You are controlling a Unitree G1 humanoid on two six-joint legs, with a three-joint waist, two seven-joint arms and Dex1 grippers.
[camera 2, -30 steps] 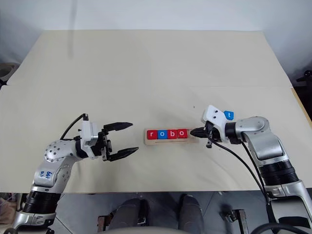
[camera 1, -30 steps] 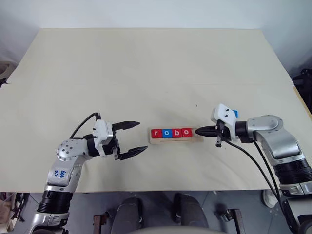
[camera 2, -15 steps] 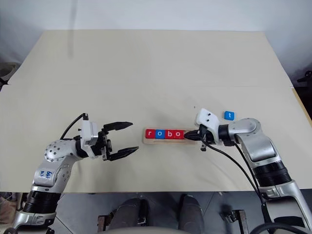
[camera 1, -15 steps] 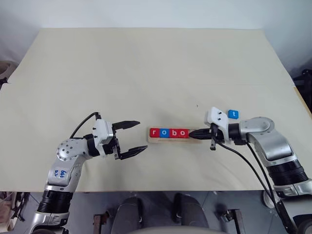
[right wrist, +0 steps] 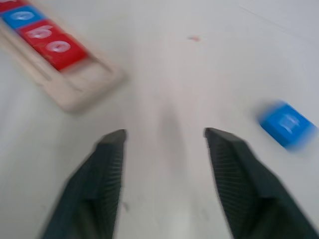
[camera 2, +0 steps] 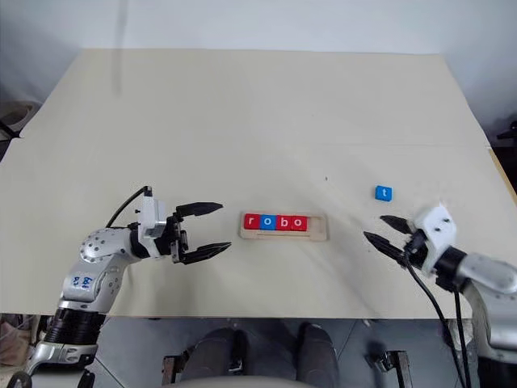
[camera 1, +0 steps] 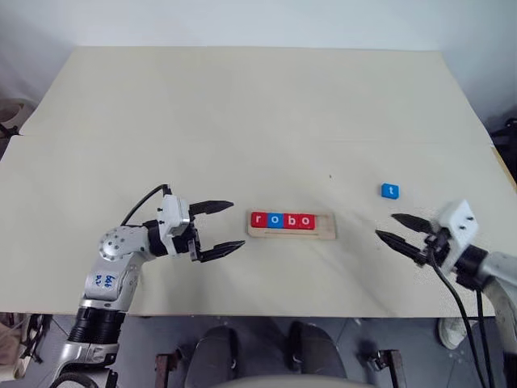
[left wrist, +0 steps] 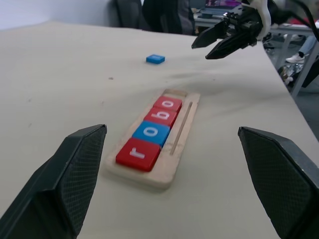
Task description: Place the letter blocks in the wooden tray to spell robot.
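The wooden tray (camera 1: 325, 232) lies in the middle of the table near its front edge. In it sit letter blocks (camera 1: 281, 220) in a row, red r, blue o, red b, red o, with its right end bare. A blue t block (camera 1: 389, 191) lies flat on the table to the right of the tray. My right gripper (camera 1: 393, 229) hovers open and empty in front of the t block, pointing left toward the tray. My left gripper (camera 1: 224, 228) stands open and empty just left of the tray, fingers pointing at it.
The pale table top (camera 1: 242, 121) stretches wide behind the tray. A seam line (camera 1: 404, 141) crosses it. In the left wrist view, chairs and desks (left wrist: 164, 15) stand beyond the far table edge.
My right gripper has drawn back from the tray's right end toward the front right and has opened. The t block now lies uncovered. The left gripper kept still.
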